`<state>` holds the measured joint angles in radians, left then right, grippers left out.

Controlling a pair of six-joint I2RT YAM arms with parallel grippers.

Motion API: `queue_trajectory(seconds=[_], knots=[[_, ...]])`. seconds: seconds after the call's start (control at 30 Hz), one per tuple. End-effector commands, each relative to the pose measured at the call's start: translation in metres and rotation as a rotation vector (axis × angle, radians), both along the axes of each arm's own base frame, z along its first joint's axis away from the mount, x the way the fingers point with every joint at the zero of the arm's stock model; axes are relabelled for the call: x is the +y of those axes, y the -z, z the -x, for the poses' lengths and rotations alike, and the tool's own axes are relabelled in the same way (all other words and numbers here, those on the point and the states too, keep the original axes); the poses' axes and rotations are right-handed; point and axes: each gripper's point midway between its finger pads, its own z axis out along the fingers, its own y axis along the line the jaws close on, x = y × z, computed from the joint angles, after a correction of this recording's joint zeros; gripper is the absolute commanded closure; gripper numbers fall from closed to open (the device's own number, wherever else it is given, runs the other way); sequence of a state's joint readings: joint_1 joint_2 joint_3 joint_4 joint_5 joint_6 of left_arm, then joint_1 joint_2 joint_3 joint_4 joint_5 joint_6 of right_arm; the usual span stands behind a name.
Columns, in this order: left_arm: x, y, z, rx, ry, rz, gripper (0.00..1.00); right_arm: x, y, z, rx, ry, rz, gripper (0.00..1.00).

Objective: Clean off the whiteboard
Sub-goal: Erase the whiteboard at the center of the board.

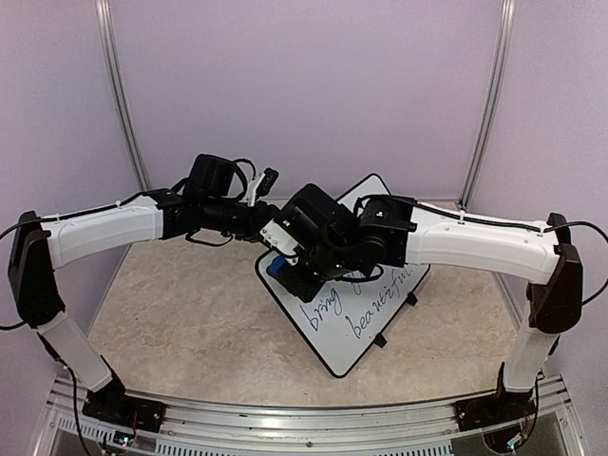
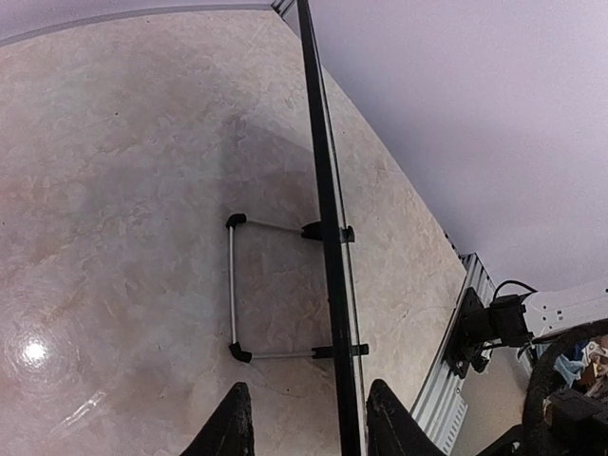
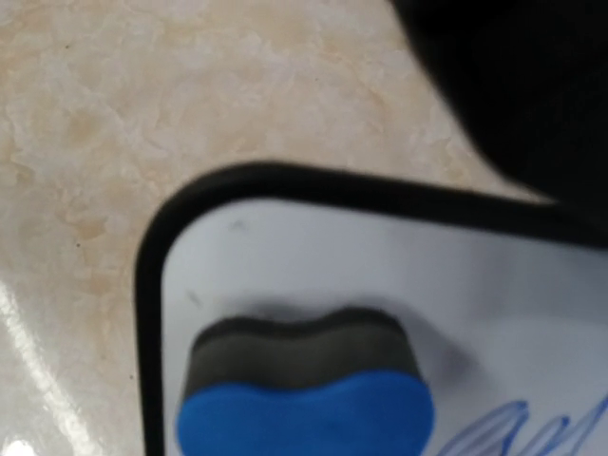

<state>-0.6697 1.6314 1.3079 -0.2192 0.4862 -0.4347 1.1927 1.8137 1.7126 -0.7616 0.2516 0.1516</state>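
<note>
The whiteboard (image 1: 380,323) lies slanted on the table with blue handwriting on it. In the left wrist view I see it edge-on as a black rim (image 2: 328,209) with a wire stand (image 2: 232,285) clipped to it. My left gripper (image 2: 309,389) is open and straddles that rim, which runs close to the right finger (image 2: 389,423). My right gripper (image 1: 294,271) holds a blue eraser (image 1: 275,268) over the board's left corner. In the right wrist view the eraser's (image 3: 304,394) dark felt rests on the white surface (image 3: 313,256) near the rounded corner; the fingers themselves are hidden.
Both arms meet over the middle of the table above the board. An aluminium rail (image 1: 313,418) runs along the near edge, also in the left wrist view (image 2: 456,370). Metal posts (image 1: 119,85) (image 1: 489,95) stand against the purple back walls.
</note>
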Motion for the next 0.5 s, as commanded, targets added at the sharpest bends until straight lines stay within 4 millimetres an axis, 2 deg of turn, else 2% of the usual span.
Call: queue_trajectory(seconds=[0.0, 0.27, 0.47], knots=[[-0.006, 0.012, 0.008, 0.015, 0.043, -0.008, 0.65, 0.001, 0.009, -0.008, 0.012, 0.033, 0.04, 0.71], [-0.008, 0.018, 0.009, 0.038, 0.041, 0.012, 0.87, -0.009, 0.018, -0.009, 0.029, 0.079, 0.076, 0.72], [-0.01, 0.018, 0.01, 0.05, 0.042, 0.033, 0.93, -0.024, 0.03, -0.003, 0.06, 0.105, 0.105, 0.72]])
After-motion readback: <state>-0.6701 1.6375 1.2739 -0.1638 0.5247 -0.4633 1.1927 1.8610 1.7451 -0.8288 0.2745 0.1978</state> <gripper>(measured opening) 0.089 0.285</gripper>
